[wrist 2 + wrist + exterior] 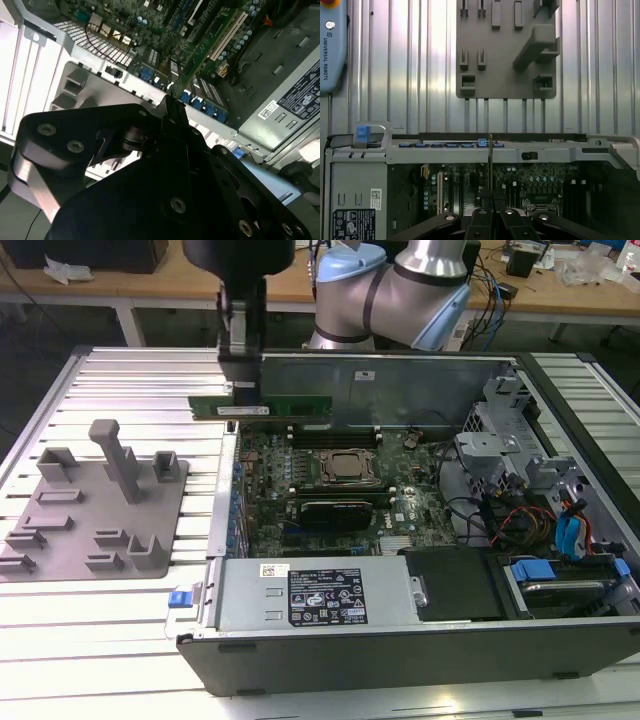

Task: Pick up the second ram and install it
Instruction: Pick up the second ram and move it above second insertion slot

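Gripper (243, 397) clenched on the memory stick (296, 406). It grips off-centre, so the green board runs out to both sides of the fingers, long edge down. Stick hangs in the air at the rim of the open computer case (560, 430), with the motherboard (400, 510) below the gripper.

Step in hand, as judged: pick-up done, stick being carried to its place, not yet seated.

Seating calls for the stick's lower edge set parallel over a black memory slot (333, 436) beneath the gripper, held level, then a straight push down.

Writing: black printed label (328, 596) on the power supply box (250, 602), well away from the gripper. Print too small to make out.
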Robot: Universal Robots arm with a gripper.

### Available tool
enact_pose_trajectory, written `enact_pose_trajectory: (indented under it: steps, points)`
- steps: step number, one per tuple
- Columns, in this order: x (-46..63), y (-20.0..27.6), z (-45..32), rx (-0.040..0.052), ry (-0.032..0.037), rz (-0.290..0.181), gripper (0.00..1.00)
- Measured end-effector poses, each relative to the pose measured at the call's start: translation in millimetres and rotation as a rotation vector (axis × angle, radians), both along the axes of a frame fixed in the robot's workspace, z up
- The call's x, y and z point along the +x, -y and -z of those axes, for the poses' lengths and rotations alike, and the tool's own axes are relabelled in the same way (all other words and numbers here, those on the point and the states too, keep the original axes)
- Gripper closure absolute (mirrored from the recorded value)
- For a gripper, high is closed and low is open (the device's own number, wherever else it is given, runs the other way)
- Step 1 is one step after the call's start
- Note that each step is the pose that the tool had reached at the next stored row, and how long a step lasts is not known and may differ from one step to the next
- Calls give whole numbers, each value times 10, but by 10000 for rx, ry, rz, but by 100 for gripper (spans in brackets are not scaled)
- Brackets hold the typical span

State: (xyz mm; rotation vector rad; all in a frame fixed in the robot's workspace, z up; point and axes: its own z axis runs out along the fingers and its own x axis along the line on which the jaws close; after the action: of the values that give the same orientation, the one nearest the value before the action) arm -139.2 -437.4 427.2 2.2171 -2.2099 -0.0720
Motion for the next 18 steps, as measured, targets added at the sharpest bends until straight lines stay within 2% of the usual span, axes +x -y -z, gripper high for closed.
enact_pose_trajectory:
  steps: [3, 4, 7, 9, 13, 15, 18]
  points:
    - [116, 0, 2, 0, 0, -1, 91]
    - [217, 0, 4, 0, 0, -2, 91]
    - [418, 0, 7, -1, -1, -2, 91]
    - [492, 0, 9, 0, 0, 0, 91]
    - [765, 0, 21, 1, -1, -1, 91]
    - [850, 0, 39, 1, 0, -2, 91]
    - [906, 0, 62, 1, 1, -1, 91]
